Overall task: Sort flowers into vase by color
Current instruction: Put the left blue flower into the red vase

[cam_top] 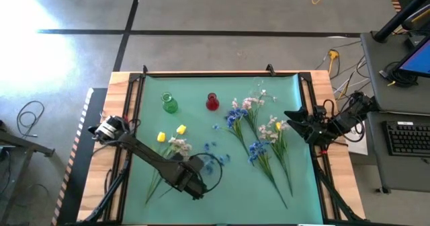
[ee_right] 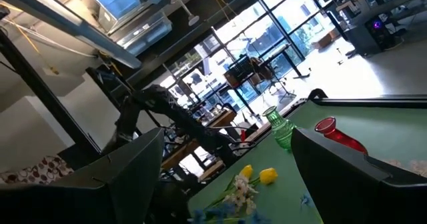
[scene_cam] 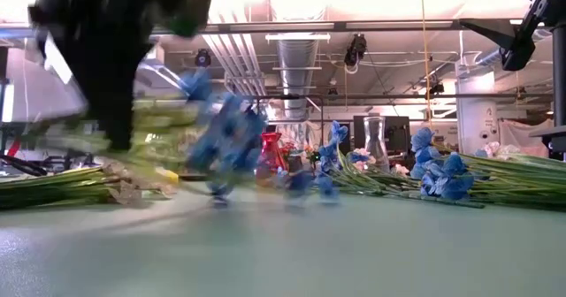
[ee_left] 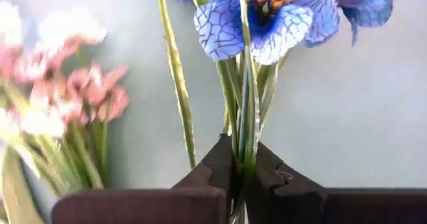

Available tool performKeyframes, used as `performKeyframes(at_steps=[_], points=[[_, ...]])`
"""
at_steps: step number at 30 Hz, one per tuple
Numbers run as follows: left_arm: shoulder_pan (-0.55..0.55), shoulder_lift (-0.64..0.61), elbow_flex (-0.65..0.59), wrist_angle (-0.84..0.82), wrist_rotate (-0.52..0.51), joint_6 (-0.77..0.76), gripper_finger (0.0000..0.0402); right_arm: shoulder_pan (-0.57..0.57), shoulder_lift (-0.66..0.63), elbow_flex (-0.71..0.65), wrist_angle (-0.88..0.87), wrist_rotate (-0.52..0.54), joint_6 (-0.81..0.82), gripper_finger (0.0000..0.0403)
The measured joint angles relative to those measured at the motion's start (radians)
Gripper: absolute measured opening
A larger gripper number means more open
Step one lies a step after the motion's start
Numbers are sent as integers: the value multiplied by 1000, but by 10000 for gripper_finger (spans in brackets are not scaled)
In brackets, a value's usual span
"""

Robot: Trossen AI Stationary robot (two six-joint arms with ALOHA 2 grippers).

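My left gripper [ee_left: 241,159] is at the mat's near left [cam_top: 195,185], pointing steeply down and shut on the green stems of a blue flower [ee_left: 260,17]. Pale pink-white blossoms [ee_left: 67,84] lie beside it on the mat, along with two yellow buds [cam_top: 171,133]. A green vase [cam_top: 169,103] and a red vase [cam_top: 212,103] stand at the far side. More blue and pink-white flowers lie in a pile [cam_top: 259,135] at the right. My right gripper [cam_top: 290,120] waits open at the mat's right edge, raised and touching nothing. My left gripper pinches a thin bunch of green stems [ee_left: 244,141] between its two fingers, a short way below the blue blossom. The fingers come from above, slanting down, with the stems running up between their tips. In the low view the blue blossoms [scene_cam: 225,147] show blurred above the mat.
Small blue blossoms are held above the green mat [cam_top: 201,85] near the left arm. A black frame borders the mat. Long green stems [cam_top: 275,175] of the right-hand pile reach toward the near edge. Bare mat lies between the two flower groups.
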Motion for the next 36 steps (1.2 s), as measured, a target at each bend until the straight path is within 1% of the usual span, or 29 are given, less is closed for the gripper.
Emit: performKeyframes(at_steps=[4, 8, 11, 14, 16, 19, 22, 24, 27, 30, 32, 36], points=[[20, -42, 54, -5, -75, 135, 0, 0, 0, 0, 0, 0, 0, 320], [63, -90, 78, 6, -223, 276, 0, 0, 0, 0, -1, 0, 0, 320], [120, -143, 73, 86, -299, 418, 0, 0, 0, 0, -4, 0, 0, 320], [186, -193, 60, 206, -309, 616, 0, 0, 0, 0, -7, 0, -2, 320], [238, -219, 54, 302, -293, 763, 0, 0, 0, 0, -15, 0, -3, 320], [325, -257, 32, 473, -234, 977, 0, 0, 0, 0, -49, 0, 7, 320], [406, -298, -33, 686, -139, 1161, 0, 0, 0, 0, -88, 0, 28, 320], [458, -329, -99, 829, -62, 1247, 0, 0, 0, 0, -92, 0, 41, 320], [525, -376, -218, 1037, 27, 1335, 0, 0, 0, 0, -86, 0, 49, 320], [578, -412, -338, 1250, 94, 1380, 0, 0, 0, 0, -87, 0, 49, 320], [607, -430, -413, 1401, 115, 1385, 0, 0, 0, 0, -87, 0, 44, 320], [658, -442, -556, 1741, 117, 1371, 0, 0, 0, 0, -87, 1, 32, 320]])
